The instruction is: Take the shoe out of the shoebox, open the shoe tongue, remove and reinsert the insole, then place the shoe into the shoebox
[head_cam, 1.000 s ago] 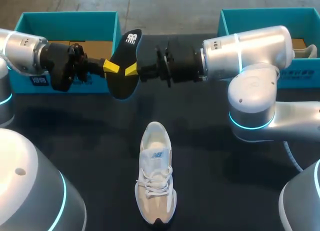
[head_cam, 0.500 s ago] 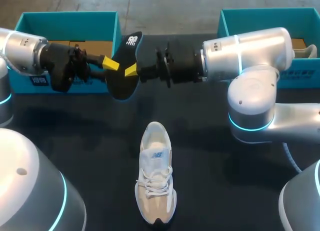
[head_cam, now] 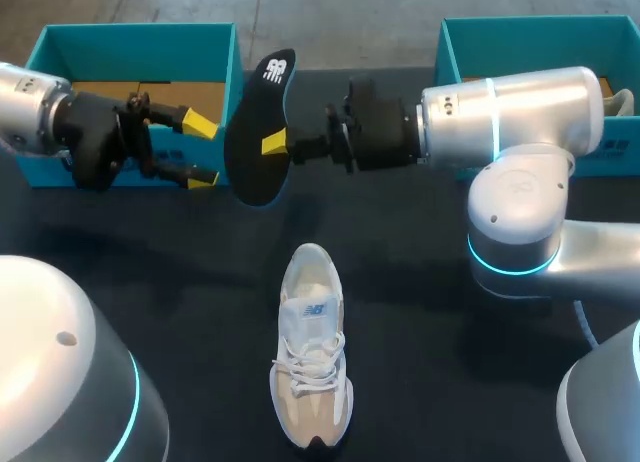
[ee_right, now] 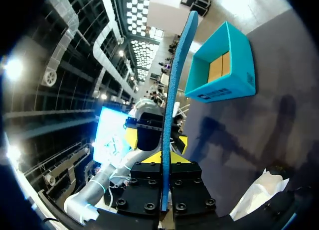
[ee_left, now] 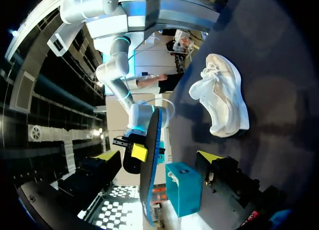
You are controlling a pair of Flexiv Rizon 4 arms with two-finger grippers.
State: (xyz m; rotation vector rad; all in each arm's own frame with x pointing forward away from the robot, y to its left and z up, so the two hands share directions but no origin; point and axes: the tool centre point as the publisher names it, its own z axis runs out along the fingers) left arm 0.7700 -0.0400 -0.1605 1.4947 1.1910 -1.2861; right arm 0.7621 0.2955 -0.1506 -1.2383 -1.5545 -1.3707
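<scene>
Wide open, that's how the jaws of the left gripper (head_cam: 202,152) stood, its yellow fingers (head_cam: 200,125) spread and gripping nothing. Opposite it, the right gripper (ee_right: 167,159) was clamped hard on the insole (head_cam: 258,112), one finger on each face.

And what a pose for that insole: it was up in the air and stood on edge, black top with its white logo turned toward the head camera, blue underside facing away. It hung over the far part of the table (head_cam: 420,362), in the gap between the two teal boxes. From the left wrist it showed edge-on ahead of the open fingers, lined up between them and touching neither.

The left gripper hovered in front of the left shoebox (head_cam: 140,40), which was open with a brown cardboard floor. The right arm reached in across the front of the right shoebox (head_cam: 520,30).

Down on the table sat the shoe (head_cam: 313,362), a white and beige sneaker upright on its sole, laces tied, toe toward the robot, heel opening toward the boxes. It was outside both boxes and well below the insole, with neither gripper near it.
</scene>
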